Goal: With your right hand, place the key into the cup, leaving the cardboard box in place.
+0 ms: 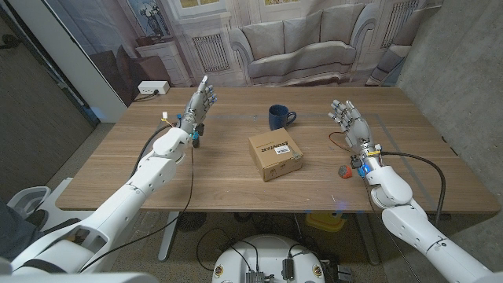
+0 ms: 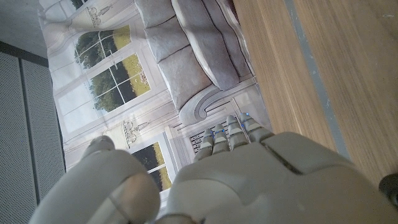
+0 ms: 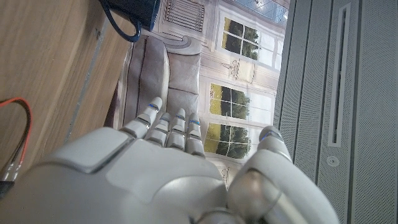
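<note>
Right robot hand (image 1: 346, 119) stands raised over the right part of the desk (image 1: 228, 185), fingers apart and stretched toward the far edge, holding nothing. The right wrist view shows the back of that same robot hand (image 3: 155, 180) with its fingers straight and slightly spread. The key (image 1: 344, 169), a small thing with a red and grey tag, lies on the desk near the right arm's wrist, toward the front right corner and apart from the fingers. A thin red wire loop (image 1: 339, 144) hangs above the wood just beside the right wrist, between the key and the fingers. The cup (image 1: 278, 118), dark blue with its handle turned to the right edge, stands upright near the middle of the far edge, well apart from the key. The cardboard box (image 1: 275, 155) sits in the middle of the desk, turned a little askew, with a printed label on top; it is nearer the front edge than the cup and does not touch it. The left robot hand (image 1: 201, 101) is held up over the left part of the desk, fingers apart and empty.
</note>
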Robot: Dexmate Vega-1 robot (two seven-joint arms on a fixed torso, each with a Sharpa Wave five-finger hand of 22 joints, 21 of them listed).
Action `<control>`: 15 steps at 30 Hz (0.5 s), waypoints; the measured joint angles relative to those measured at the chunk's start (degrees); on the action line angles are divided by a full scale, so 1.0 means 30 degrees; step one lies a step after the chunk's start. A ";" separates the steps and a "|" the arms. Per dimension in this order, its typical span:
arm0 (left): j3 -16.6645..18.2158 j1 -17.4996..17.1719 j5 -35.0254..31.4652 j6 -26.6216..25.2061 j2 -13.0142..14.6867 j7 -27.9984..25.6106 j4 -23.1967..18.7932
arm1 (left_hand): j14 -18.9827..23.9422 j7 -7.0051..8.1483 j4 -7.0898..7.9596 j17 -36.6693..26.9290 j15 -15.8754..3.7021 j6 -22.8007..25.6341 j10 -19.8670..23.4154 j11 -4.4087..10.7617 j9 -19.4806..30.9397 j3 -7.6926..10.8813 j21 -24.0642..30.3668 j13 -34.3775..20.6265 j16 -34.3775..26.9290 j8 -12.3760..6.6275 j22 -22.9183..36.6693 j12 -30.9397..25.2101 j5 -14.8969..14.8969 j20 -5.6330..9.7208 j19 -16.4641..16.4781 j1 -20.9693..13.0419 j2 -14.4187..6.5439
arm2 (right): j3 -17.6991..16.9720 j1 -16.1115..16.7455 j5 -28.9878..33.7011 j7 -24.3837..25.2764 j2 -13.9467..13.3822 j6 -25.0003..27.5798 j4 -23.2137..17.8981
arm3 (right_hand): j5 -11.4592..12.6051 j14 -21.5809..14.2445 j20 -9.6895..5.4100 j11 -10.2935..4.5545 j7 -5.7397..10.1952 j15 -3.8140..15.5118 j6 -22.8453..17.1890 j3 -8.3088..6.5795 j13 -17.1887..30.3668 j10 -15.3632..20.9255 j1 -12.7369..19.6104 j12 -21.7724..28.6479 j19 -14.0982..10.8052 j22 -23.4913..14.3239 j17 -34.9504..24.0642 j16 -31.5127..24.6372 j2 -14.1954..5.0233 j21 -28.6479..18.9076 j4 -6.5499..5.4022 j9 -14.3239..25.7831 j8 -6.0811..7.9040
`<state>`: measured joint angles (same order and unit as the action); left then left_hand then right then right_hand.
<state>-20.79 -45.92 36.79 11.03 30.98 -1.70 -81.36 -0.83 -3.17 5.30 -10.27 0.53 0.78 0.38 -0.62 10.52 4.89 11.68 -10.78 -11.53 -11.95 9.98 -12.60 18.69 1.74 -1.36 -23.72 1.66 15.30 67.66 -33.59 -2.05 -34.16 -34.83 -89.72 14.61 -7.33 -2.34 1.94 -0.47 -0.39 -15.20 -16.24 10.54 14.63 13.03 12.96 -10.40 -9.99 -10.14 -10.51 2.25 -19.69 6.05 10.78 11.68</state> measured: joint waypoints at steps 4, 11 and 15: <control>0.0069 -0.0053 0.0052 -0.0024 0.0094 0.0081 -0.0052 | -0.0001 0.0010 0.0000 0.0000 0.0000 0.0010 0.0000 0.0000 0.0000 0.0000 0.0000 0.0000 0.0000 0.0000 -0.0001 0.0000 0.0000 0.0000 0.0000 -0.0049 -0.0049 | -0.0052 0.0508 0.0463 0.0416 0.0041 -0.0275 -0.0282 | 0.0001 -0.0034 0.0068 -0.0008 0.0098 0.0035 -0.0097 0.0062 0.0000 0.0007 0.0075 -0.0001 -0.0068 0.0000 0.0000 0.0000 -0.0075 0.0000 0.0100 0.0000 0.0068; 0.0161 -0.0130 0.0137 -0.0025 0.0184 0.0167 -0.0057 | 0.0099 0.0067 0.0001 0.0000 -0.0103 0.0065 0.0140 -0.0063 0.0000 0.0000 0.0000 0.0000 0.0000 0.0000 -0.0001 0.0000 0.0000 0.0000 -0.0001 -0.0048 -0.0049 | -0.0176 0.1265 0.1157 0.1060 0.0017 -0.0536 -0.0866 | 0.0001 -0.0034 0.0059 -0.0103 0.0195 0.0034 -0.0194 -0.0019 0.0000 0.0102 0.0225 -0.0001 -0.0209 0.0000 0.0000 0.0000 -0.0226 0.0069 0.0180 0.0000 0.0084; 0.0217 -0.0185 0.0149 0.0019 0.0217 0.0180 -0.0068 | 0.0098 0.0067 0.0001 0.0001 -0.0104 0.0064 0.0140 -0.0063 0.0000 0.0000 0.0000 0.0000 0.0000 0.0000 0.0000 0.0000 0.0000 0.0000 -0.0001 -0.0126 -0.0127 | -0.0224 0.1524 0.1380 0.1250 -0.0042 -0.0580 -0.1045 | -0.0001 -0.0043 0.0064 -0.0115 0.0295 0.0043 -0.0295 -0.0096 0.0000 0.0113 0.0509 -0.0002 -0.0204 0.0000 0.0000 0.0000 -0.0312 0.0139 0.0257 0.0000 0.0084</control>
<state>-20.14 -46.48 37.24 11.08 31.63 -1.16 -81.56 -0.54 -2.97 5.30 -10.26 0.22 0.97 0.80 -0.81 10.52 4.90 11.68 -10.78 -11.52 -11.95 9.98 -12.60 18.69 1.74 -1.37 -24.10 1.28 14.62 72.24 -29.45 1.70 -34.28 -36.57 -92.85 14.61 -7.46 -2.15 1.59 0.42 -0.27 -16.08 -16.53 10.54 14.97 14.56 12.96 -11.01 -9.99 -10.14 -10.51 1.32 -19.27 6.82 10.79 11.93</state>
